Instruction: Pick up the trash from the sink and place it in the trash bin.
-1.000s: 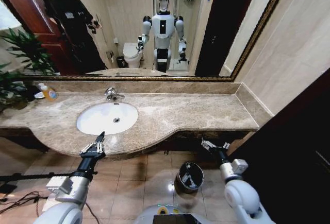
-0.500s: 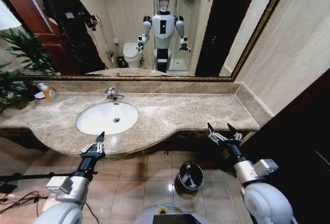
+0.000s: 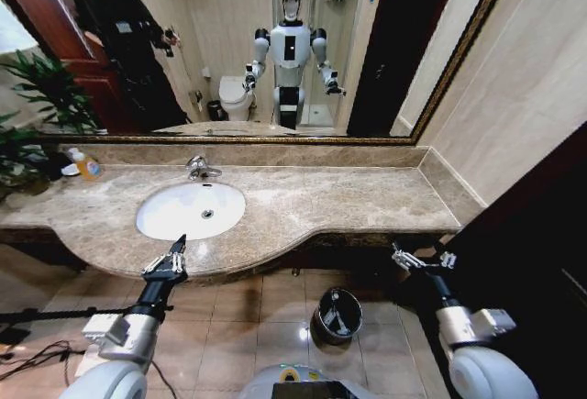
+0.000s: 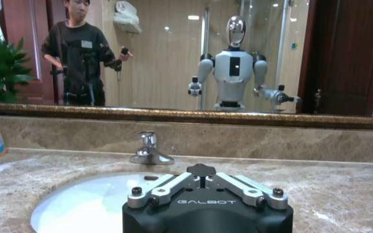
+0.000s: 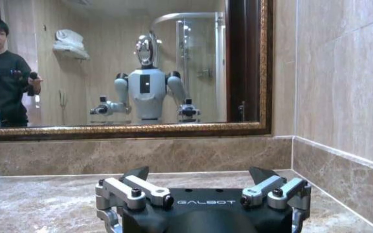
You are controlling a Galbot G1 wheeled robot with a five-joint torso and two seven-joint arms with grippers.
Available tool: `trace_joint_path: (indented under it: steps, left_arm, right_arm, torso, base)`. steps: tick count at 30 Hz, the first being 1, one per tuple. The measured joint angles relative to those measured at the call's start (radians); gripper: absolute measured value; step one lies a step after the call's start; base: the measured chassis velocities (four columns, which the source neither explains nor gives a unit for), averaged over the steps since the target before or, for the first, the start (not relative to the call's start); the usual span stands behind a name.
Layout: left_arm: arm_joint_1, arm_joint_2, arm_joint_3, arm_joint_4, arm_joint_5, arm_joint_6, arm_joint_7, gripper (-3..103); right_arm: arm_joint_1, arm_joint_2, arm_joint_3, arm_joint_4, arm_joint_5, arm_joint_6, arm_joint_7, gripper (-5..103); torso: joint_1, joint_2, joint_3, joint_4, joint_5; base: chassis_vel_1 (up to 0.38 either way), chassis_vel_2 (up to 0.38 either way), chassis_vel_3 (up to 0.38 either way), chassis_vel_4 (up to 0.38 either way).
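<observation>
the white oval sink point(image 3: 190, 210) sits in the beige-brown marble countertop point(image 3: 321, 199), with the chrome faucet point(image 3: 200, 169) behind it against the low marble backsplash. the bowl looks bare apart from its drain, and i cannot make out any trash in it from the head view. in the left wrist view the sink point(image 4: 89, 206) lies just past the gripper body, the faucet point(image 4: 149, 149) stands upright beyond it, and a dark speck near the basin's far rim is too small to identify.

the left gripper point(image 3: 170, 257) hovers at the front edge of the countertop, just before the sink's near rim, its black fingers drawn together to a point and holding nothing. the right gripper point(image 3: 423, 258) hovers in front of the right part of the counter, above the height of its top and near the dark wall panel, with its fingers spread apart and empty; in the right wrist view its two fingertips point(image 5: 199, 174) stand wide over the marble top.

the small round dark trash bin point(image 3: 336, 315) with a shiny metallic rim stands on the tiled floor below the counter, between the two arms and nearer the right one. an orange-liquid soap bottle point(image 3: 86, 164) stands at the far left of the counter, well apart from the sink.
</observation>
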State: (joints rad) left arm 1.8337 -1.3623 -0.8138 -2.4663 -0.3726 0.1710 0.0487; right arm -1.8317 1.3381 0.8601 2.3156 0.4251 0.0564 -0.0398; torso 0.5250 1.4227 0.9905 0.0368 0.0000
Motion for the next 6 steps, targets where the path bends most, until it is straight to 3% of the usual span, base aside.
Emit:
trace_joint_path:
  steps: [6]
  left_arm:
    - [0.000,0.000,0.000,0.000,0.000,0.000,0.000,0]
  right_arm:
    - [0.009,-0.002,-0.002,0.000,-0.011,-0.009,0.003,100]
  torso:
    - [0.000,0.000,0.000,0.0001,0.0000]
  base:
    - [0.000,0.000,0.000,0.000]
